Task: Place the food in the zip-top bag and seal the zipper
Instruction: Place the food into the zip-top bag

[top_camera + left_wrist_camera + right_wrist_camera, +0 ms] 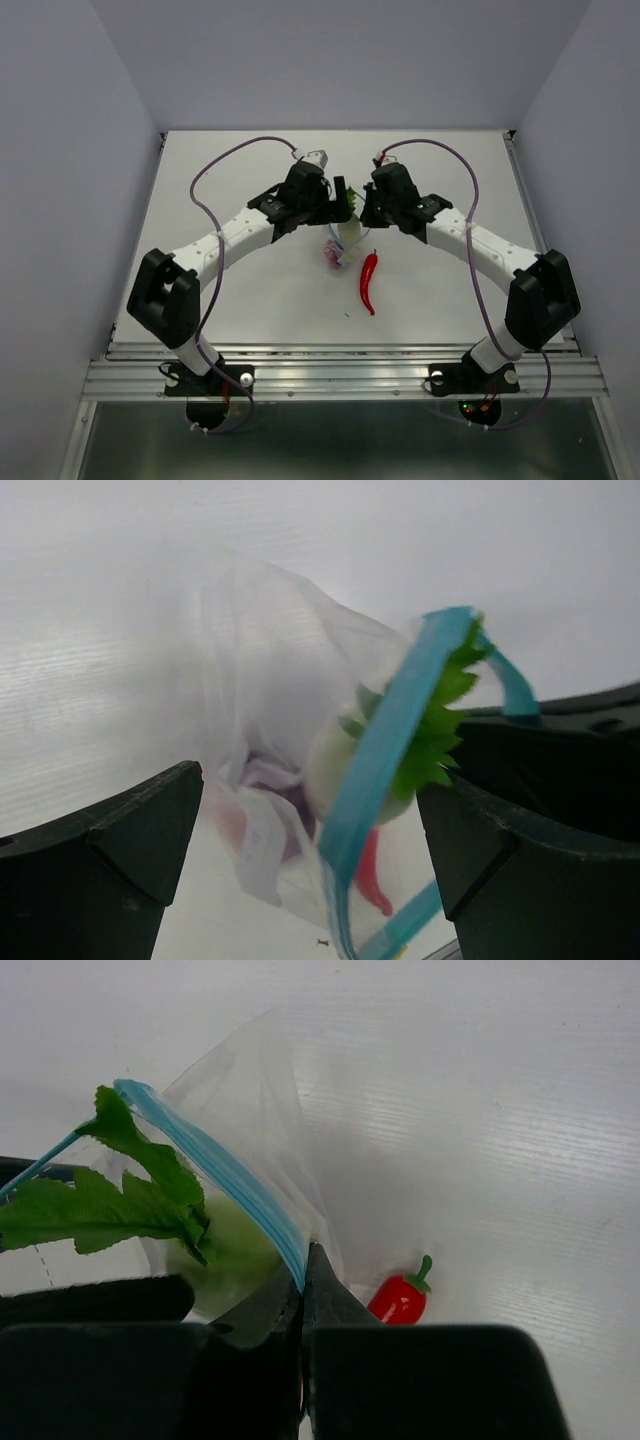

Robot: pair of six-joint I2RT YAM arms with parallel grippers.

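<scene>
Step in hand: changing grip on the bag, not loading food. The zip-top bag (343, 243) hangs above the desk (250, 300) at centre, between the two wrists. The right fingers (330, 1310) are pressed together, pinching the bag's edge right at the light-blue zipper (385, 750) and carrying it. The left fingers (110, 840) are spread wide on either side of the bag mouth and hold nothing; I can't tell if they touch the plastic. The white radish (335, 765) is inside, with its leafy top (100, 1205) poking out past the zipper line. The onion (295, 805) shows purple low in the bag. The red chili (369, 282) lies on the desk at about 5 o'clock from the bag, close by but apart from it, not yet bagged. Judgement: two of three items are in. The next move calls for the free left arm to stay at the bag and close on its rim as the right lets go; the chili stays on the desk. The leaves then need tucking below the zipper, or the strip likely won't close.
</scene>
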